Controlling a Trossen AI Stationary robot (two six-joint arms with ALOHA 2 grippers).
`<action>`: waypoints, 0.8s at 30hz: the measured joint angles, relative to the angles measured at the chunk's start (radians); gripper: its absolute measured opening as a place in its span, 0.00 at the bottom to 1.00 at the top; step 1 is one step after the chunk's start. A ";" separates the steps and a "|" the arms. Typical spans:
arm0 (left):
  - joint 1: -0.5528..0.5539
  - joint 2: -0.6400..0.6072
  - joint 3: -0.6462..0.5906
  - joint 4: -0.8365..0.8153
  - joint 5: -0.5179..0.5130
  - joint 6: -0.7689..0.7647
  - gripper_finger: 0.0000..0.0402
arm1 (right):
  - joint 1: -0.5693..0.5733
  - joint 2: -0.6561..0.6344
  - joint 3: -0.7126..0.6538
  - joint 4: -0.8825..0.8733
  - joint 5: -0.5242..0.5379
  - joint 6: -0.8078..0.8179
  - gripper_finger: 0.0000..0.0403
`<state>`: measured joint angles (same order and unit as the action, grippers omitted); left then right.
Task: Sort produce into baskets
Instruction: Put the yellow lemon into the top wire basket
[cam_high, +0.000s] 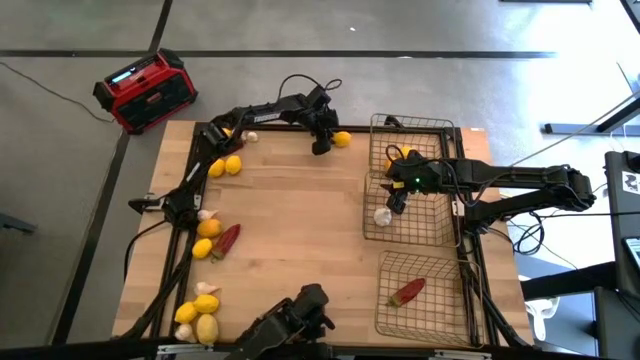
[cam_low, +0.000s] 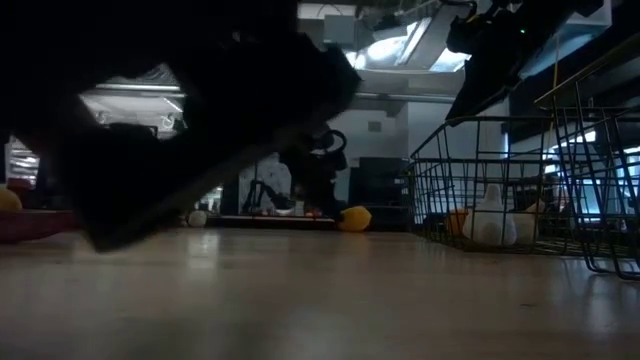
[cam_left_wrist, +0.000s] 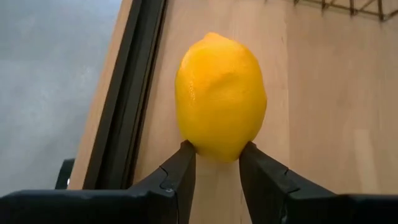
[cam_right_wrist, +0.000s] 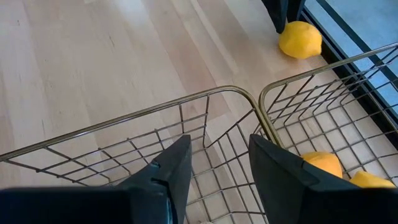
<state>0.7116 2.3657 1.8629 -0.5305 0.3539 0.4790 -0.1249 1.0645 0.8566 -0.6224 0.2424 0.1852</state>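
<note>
L gripper (cam_left_wrist: 217, 158) sits at the table's far edge, fingertips (cam_left_wrist: 186, 152) pinched on the near end of a lemon (cam_left_wrist: 221, 96), clamped only on its narrow tip. That lemon (cam_high: 342, 139) lies just beside the far basket's (cam_high: 378, 122) corner, close to the black frame rail (cam_left_wrist: 127, 93).

R gripper (cam_right_wrist: 217, 158) hangs over the middle basket (cam_right_wrist: 124, 124), fingers apart w/ nothing between them; the basket rim shows through the gap.

Risk: grip looks shallow, near the tapered end, so the lemon could squirt out fwd or roll toward the rail and off the table on lift. Probably needs a deeper bite.

Lemon looks bright yellow-orange, oval, waxy and dimpled, firm. About 7 more lemons (cam_high: 207, 327) plus a chili (cam_high: 227, 238) wait along the table's left edge; 1 chili (cam_high: 407, 291) is in the near basket (cam_high: 450, 325), a garlic bulb (cam_high: 383, 215) in the middle one.
</note>
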 joint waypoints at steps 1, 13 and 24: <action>0.000 -0.006 0.000 -0.024 -0.003 0.004 0.28 | 0.000 0.000 0.000 0.000 0.000 0.000 0.39; -0.002 -0.106 0.000 -0.227 -0.038 0.044 0.27 | 0.000 0.000 0.000 0.000 0.000 0.000 0.39; -0.015 -0.153 -0.001 -0.243 -0.049 0.005 0.28 | 0.000 0.000 0.000 0.000 0.000 0.000 0.39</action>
<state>0.6962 2.2129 1.8617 -0.7731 0.3051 0.4838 -0.1246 1.0645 0.8566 -0.6220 0.2420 0.1848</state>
